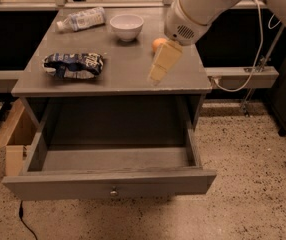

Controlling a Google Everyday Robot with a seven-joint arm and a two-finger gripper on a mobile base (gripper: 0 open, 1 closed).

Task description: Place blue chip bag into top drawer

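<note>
1. The gripper (156, 77) is seen hanging tip-down over the right part of the grey table (128, 74), just in front of the orange; nothing is seen held in it, and whether it is wide or narrow cannot be told.
2. The blue chip bag (73, 65) is found lying flat on the left of the tabletop, well apart from the gripper. It is dark blue, wrinkled foil, marked with white patches and lettering.
3. The top drawer (110, 183) is seen pulled out below the tabletop, with one small round knob (114, 192) at the centre of its flat front.
4. Counted on the table: one bag, one clear bottle (81, 20) lying at the back left, one white bowl (126, 26) beside it, one orange (157, 44).
5. One cardboard box (14, 134) is noted on the floor to the left.
</note>
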